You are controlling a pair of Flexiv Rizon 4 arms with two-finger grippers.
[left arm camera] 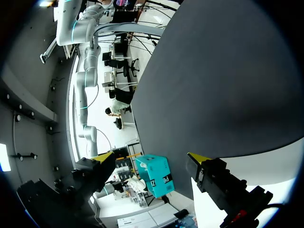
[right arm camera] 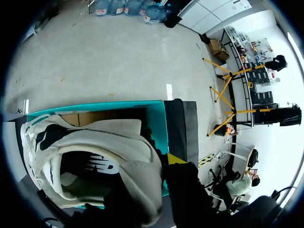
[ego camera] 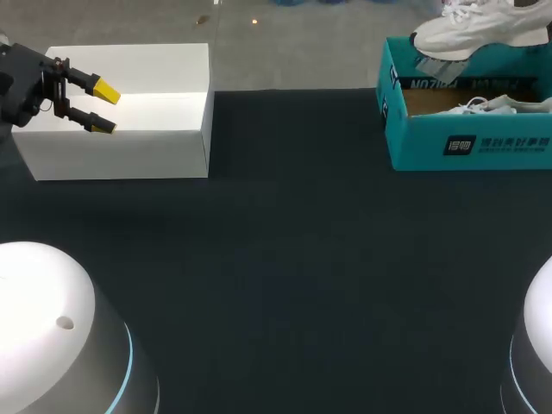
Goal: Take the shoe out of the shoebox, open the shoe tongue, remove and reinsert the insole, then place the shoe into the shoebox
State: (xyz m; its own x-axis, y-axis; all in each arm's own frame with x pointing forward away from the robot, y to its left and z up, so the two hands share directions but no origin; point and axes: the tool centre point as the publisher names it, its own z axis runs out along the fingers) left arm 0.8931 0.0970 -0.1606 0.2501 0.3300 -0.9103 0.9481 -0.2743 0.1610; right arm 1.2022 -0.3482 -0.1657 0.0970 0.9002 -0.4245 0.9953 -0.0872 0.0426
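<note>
And the white shoe (ego camera: 483,30) was up in the air, right over the teal shoebox (ego camera: 470,142) at the far R of the table (ego camera: 285,259). R gripper (right arm camera: 160,165) was pinching it at the heel collar, w/ one yellow tip showing outside and the other hidden by the shoe. A 2nd shoe (ego camera: 496,105) lay inside the box. Well apart, on the L side, L gripper (ego camera: 102,108) hung over a white box (ego camera: 129,155), fingers spread wide, nothing btwn them.

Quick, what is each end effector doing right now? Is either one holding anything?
Left end effector: open, holding nothing.
Right end effector: closed on the white shoe.
</note>
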